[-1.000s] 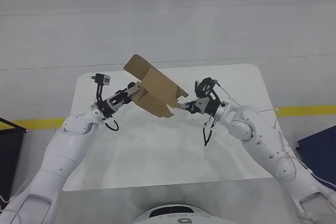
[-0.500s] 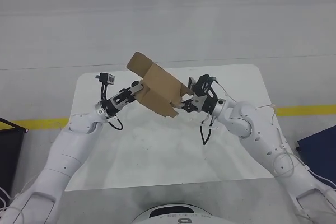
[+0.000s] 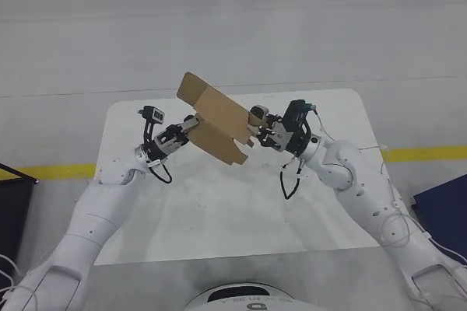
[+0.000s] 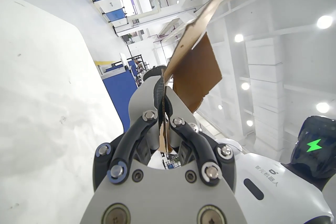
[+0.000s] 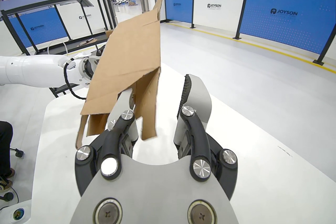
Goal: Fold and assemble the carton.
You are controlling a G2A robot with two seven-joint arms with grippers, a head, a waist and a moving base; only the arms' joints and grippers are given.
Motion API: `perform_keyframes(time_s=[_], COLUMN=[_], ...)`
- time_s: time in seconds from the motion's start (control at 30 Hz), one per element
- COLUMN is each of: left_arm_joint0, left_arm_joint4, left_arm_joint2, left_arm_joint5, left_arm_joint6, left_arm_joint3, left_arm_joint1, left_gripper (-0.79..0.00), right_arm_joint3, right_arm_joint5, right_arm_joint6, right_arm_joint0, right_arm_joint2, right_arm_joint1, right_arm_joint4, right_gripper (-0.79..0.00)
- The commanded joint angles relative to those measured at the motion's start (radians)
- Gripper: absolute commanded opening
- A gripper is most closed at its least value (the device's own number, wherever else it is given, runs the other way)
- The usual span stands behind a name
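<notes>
A brown cardboard carton [image 3: 218,124], partly opened with flaps loose, hangs in the air over the far part of the white table [image 3: 218,225]. My left gripper [image 3: 188,126] holds its left end. In the left wrist view this gripper [image 4: 163,89] is shut on a thin edge of the carton [image 4: 195,72]. My right gripper [image 3: 257,134] is at the carton's right end. In the right wrist view it [image 5: 157,89] stands open, with a hanging flap of the carton [image 5: 128,59] between its fingers [image 5: 195,93]; the left finger is partly hidden behind the cardboard.
The table surface [image 5: 244,135] below the carton is bare and white. A black frame [image 3: 4,167] stands on the floor left of the table. A yellow floor line [image 3: 436,152] runs beneath the table, and a dark blue object [image 3: 455,210] lies at the right.
The right wrist has turned and moved up toward the carton's right end. The left arm and the carton have shifted slightly to the right.
</notes>
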Motion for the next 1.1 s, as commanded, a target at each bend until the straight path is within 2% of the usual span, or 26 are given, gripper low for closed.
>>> perform_keyframes(time_s=[0.0, 0.07, 0.13, 0.17, 0.23, 0.27, 0.33, 0.37, 0.4, 0.57, 0.77, 0.97, 1.07], left_arm_joint0=[0.001, 0.001, 0.0, -0.001, -0.003, -0.004, -0.005, -0.006, -0.006, -0.015, -0.022, 0.022, 0.069], left_arm_joint4=[-0.022, -0.035, -0.036, -0.036, -0.03, -0.029, -0.024, -0.015, -0.008, 0.083, 0.228, 0.386, 0.493], left_arm_joint2=[0.005, 0.007, 0.008, 0.01, 0.01, 0.01, 0.009, 0.009, 0.007, -0.022, -0.126, -0.226, -0.223], left_arm_joint5=[0.007, 0.007, 0.008, 0.009, 0.009, 0.008, 0.008, 0.006, 0.002, -0.046, -0.125, -0.158, -0.161], left_arm_joint6=[-0.023, -0.044, -0.052, -0.056, -0.062, -0.064, -0.075, -0.083, -0.091, -0.084, -0.033, 0.017, 0.009], left_arm_joint3=[-0.003, -0.002, 0.002, 0.004, 0.008, 0.01, 0.015, 0.018, 0.021, 0.051, 0.074, 0.023, -0.035], left_arm_joint1=[-0.005, -0.008, -0.012, -0.013, -0.016, -0.017, -0.019, -0.019, -0.02, -0.013, 0.017, 0.051, 0.059], left_gripper=[-0.785, -0.785, -0.785, -0.785, -0.785, -0.785, -0.785, -0.646, -0.003, 0.0, 0.0, 0.0, 0.0], right_arm_joint3=[0.002, 0.005, 0.006, 0.005, 0.005, 0.005, 0.005, 0.005, 0.006, 0.035, 0.084, 0.096, 0.096], right_arm_joint5=[-0.02, -0.036, -0.046, -0.051, -0.061, -0.065, -0.078, -0.086, -0.095, -0.148, -0.128, -0.128, -0.128], right_arm_joint6=[0.0, -0.002, -0.002, -0.002, -0.001, 0.0, 0.004, 0.008, 0.015, 0.105, 0.247, 0.277, 0.277], right_arm_joint0=[0.003, 0.004, 0.003, 0.003, 0.0, -0.002, -0.007, -0.009, -0.011, -0.015, -0.032, -0.046, -0.046], right_arm_joint2=[0.001, 0.004, 0.008, 0.01, 0.015, 0.017, 0.023, 0.026, 0.029, 0.043, 0.079, 0.102, 0.102], right_arm_joint1=[-0.002, -0.003, -0.004, -0.005, -0.005, -0.005, -0.005, -0.005, -0.004, 0.0, 0.012, 0.019, 0.019], right_arm_joint4=[0.002, 0.003, 0.003, 0.003, 0.006, 0.007, 0.012, 0.016, 0.022, 0.084, 0.138, 0.163, 0.163], right_gripper=[-0.437, -0.459, -0.517, -0.573, -0.76, -0.785, -0.785, -0.785, -0.785, -0.785, -0.785, -0.785, -0.785])
